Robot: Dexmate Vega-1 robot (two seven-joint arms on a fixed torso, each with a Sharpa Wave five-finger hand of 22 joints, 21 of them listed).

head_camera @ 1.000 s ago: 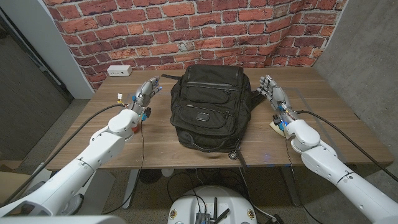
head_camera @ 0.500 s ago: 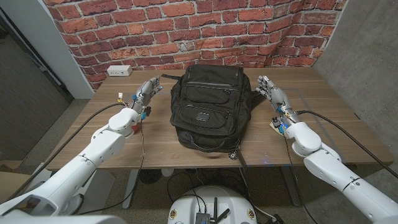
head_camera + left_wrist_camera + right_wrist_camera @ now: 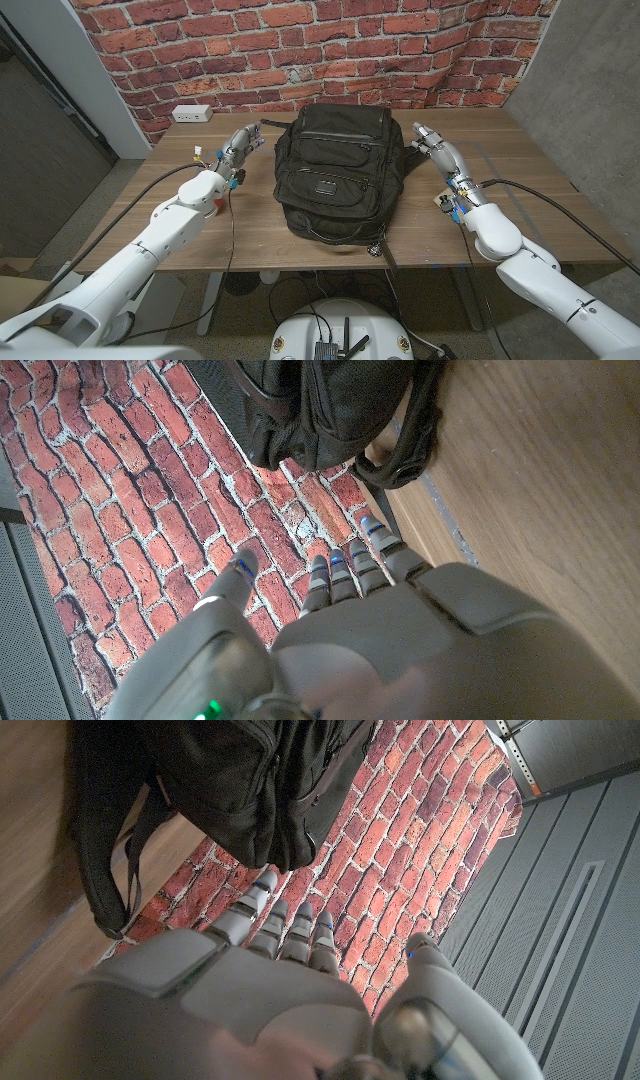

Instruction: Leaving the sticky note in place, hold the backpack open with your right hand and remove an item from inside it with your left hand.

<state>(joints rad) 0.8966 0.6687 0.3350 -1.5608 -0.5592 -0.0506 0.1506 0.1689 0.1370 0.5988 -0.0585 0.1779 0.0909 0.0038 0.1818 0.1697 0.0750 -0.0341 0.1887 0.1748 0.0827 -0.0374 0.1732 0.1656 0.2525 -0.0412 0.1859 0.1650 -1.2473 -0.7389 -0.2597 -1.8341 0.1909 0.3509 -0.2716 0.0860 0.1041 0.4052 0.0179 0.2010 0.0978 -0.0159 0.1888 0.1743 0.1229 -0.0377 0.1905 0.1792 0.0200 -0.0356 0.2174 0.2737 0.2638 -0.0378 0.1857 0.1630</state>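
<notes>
Bright, even light; sharp head view, blurred near edges in wrist views.

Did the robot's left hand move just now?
Yes. The left hand crept forward and a little closer to the backpack, which stayed put.

Both arms reach in from the near corners, white forearms angled inward and away toward the far side, cables trailing from each wrist. Left hand (image 3: 237, 145) held up at mid-left, fingers (image 3: 345, 575) extended and slightly spread with the thumb set apart, gripping nothing. Right hand (image 3: 440, 148) mirrors it at mid-right, fingers (image 3: 290, 932) extended close together, thumb out to the side, likewise holding nothing.
</notes>
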